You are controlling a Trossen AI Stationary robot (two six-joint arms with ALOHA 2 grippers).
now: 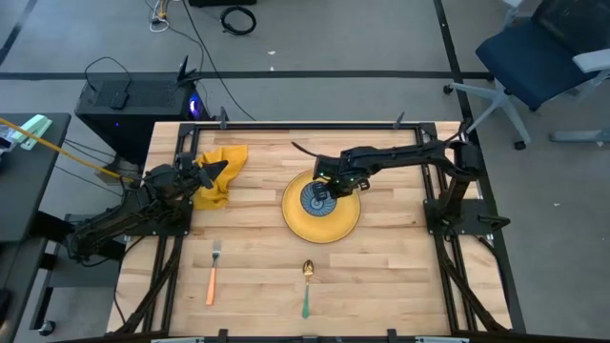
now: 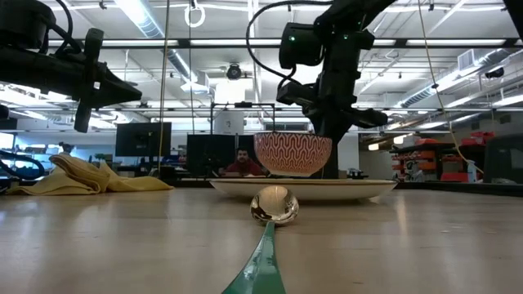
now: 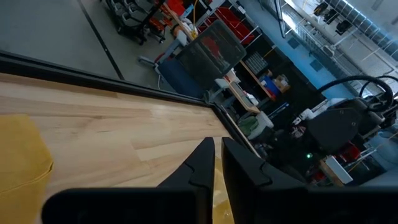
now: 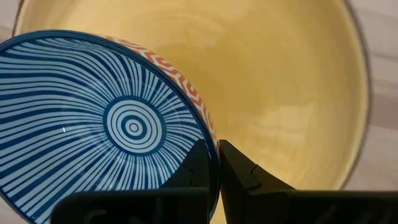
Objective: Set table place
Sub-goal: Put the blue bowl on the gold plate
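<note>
One right tool (image 4: pixel 214 163) pinches the rim of the bowl (image 4: pixel 106 124), just above the yellow plate (image 1: pixel 324 221) on the tabletop (image 1: pixel 400 276). A thin pinch could slip, and the bowl might tip. The left tool (image 3: pixel 217 163), near the yellow cloth (image 1: pixel 221 171), is closed and empty.

On the wooden tabletop (image 2: pixel 425 237), a shiny spoon (image 2: pixel 274 204) with a green handle lies nearest, its bowl toward a yellow plate (image 2: pixel 302 189). A bowl (image 2: pixel 292 153) with a red wavy pattern sits over the plate, and the right claw (image 2: pixel 327 122) comes down at its rim. A yellow cloth (image 2: pixel 90 175) lies at the left. The left claw (image 2: pixel 86 77) hangs above it. Behind, a person (image 2: pixel 239 163) sits among monitors.
</note>
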